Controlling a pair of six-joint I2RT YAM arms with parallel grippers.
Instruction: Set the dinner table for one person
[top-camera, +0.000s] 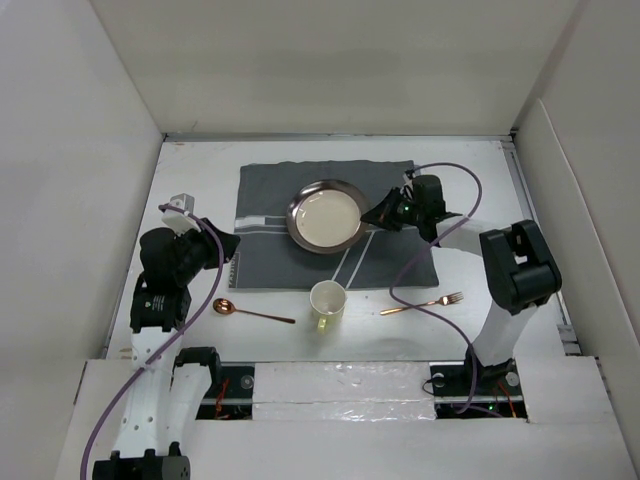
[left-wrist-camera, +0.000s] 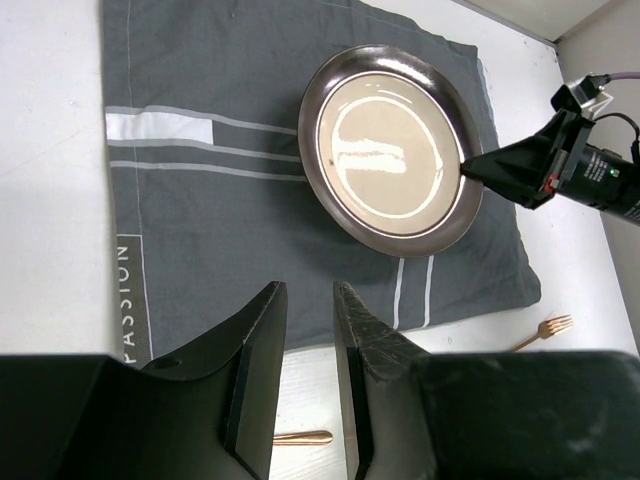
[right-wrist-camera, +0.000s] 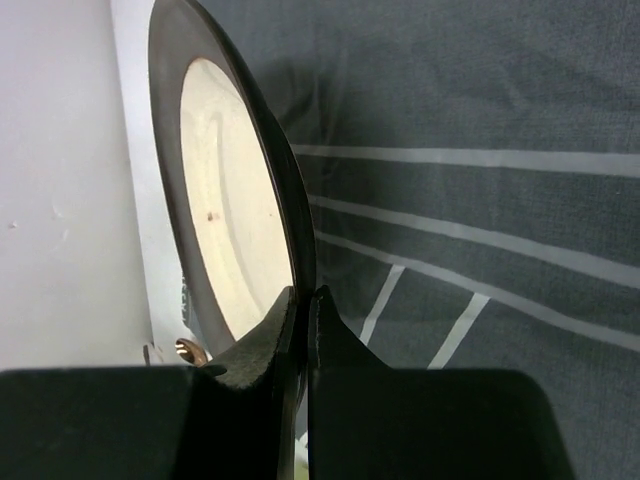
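We see the white bench (top-camera: 200, 170) spread out ahead of both arms, and every item of the setting but the plate lies on it. At the left, our left claw (left-wrist-camera: 308, 295) hangs above the near left edge of the dark grey striped place mat (top-camera: 270, 200). Its jaws stand narrowly parted, with nothing between them. Just in front of that arm a copper-coloured spoon (top-camera: 250, 312) lies on the bare bench, bowl to the left, below the mat's near edge. The mat itself sits towards the far middle of the bench. Over its middle is a round plate (top-camera: 325, 215) with a dark rim and a cream centre. It is raised a little. A pale cup (top-camera: 327, 303) stands upright on the bench just beside the mat's near edge, between the spoon and the fork. Our right claw (right-wrist-camera: 303, 300) is pinched tight on the plate's right rim. Furthest right, a copper fork (top-camera: 425, 303) lies on the bench near the mat's near right corner, its tines pointing right
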